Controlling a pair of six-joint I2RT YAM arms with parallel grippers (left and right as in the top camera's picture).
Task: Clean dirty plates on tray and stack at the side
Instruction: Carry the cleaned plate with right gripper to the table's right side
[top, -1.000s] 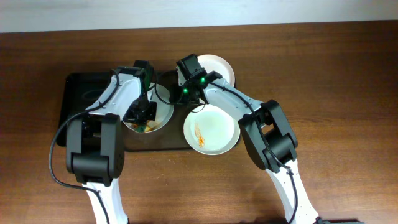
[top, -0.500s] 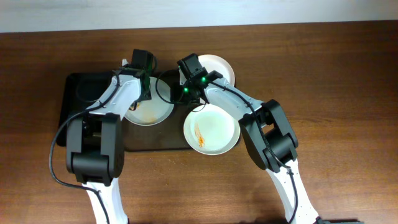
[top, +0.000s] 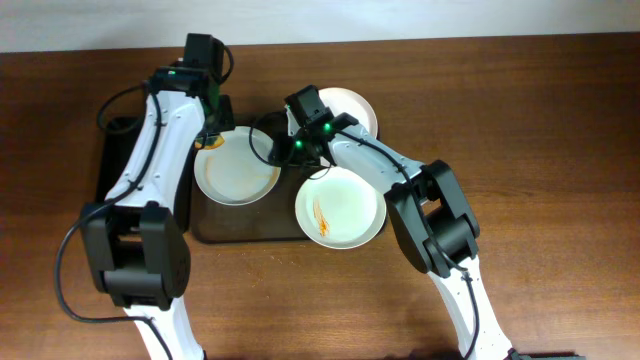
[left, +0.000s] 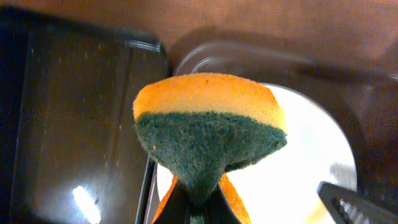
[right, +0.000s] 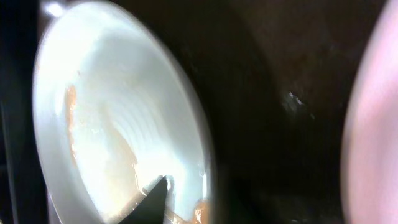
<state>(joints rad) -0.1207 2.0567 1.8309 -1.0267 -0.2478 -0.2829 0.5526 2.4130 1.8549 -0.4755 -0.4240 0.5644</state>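
Observation:
A dirty plate (top: 237, 168) with faint orange-brown smears lies on the brown-grey tray (top: 250, 226). My right gripper (top: 283, 150) is slightly open around its right rim; in the right wrist view one finger (right: 155, 198) lies inside the smeared plate (right: 106, 124). My left gripper (top: 213, 126) is raised over the plate's far left edge, shut on an orange and green sponge (left: 210, 127), with the plate (left: 298, 168) below it. A second plate (top: 340, 208) with an orange streak overlaps the tray's right edge. A plain white plate (top: 352, 106) sits on the table behind.
A glossy black tray (top: 122, 165) lies against the left side of the brown-grey tray; it also shows in the left wrist view (left: 74, 118). Brown wooden table (top: 540, 180) stretches to the right and front.
My left gripper has lifted the sponge off the plate and moved back toward the far left. The plate's inside now shows. The right arm has not moved.

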